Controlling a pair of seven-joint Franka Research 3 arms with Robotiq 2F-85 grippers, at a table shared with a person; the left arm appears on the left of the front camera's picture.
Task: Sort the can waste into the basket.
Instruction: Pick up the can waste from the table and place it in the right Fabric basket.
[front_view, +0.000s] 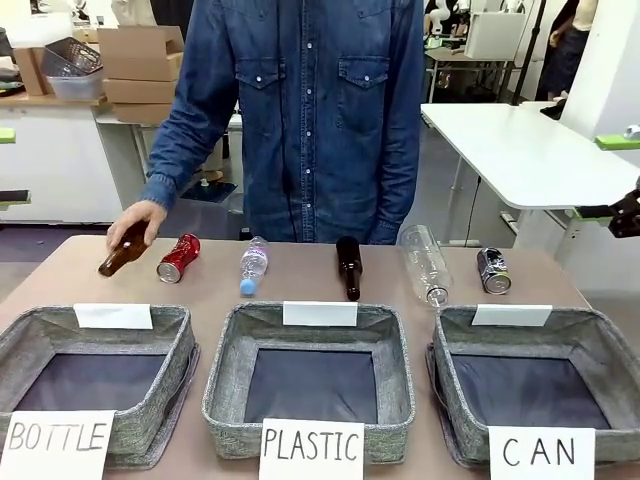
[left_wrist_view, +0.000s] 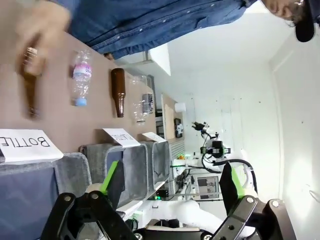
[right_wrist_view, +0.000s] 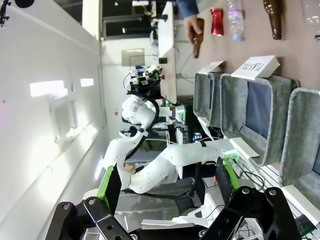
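The shiny red can (front_view: 178, 258) lies at the far left of the table, beside a person's hand (front_view: 135, 218). Far to the right lies the dark can (front_view: 493, 270), just behind the grey basket (front_view: 600, 345) with the "CAN" sign (front_view: 541, 452). In the left wrist view my left gripper (left_wrist_view: 170, 186) is open and holds nothing, well back from the table; the dark can (left_wrist_view: 147, 102) is small and distant. My right gripper (right_wrist_view: 167, 182) is also open with nothing in it, off the table's side, with the red can (right_wrist_view: 216, 21) far away and the CAN basket (right_wrist_view: 302, 135) closest.
The hand is moving a brown bottle (front_view: 124, 251). Between the cans lie a small plastic bottle (front_view: 253, 265), a second brown bottle (front_view: 348, 267) and a clear bottle (front_view: 425, 263). Baskets signed "PLASTIC" (front_view: 310, 385) and "BOTTLE" (front_view: 165, 370) stand left of the CAN basket.
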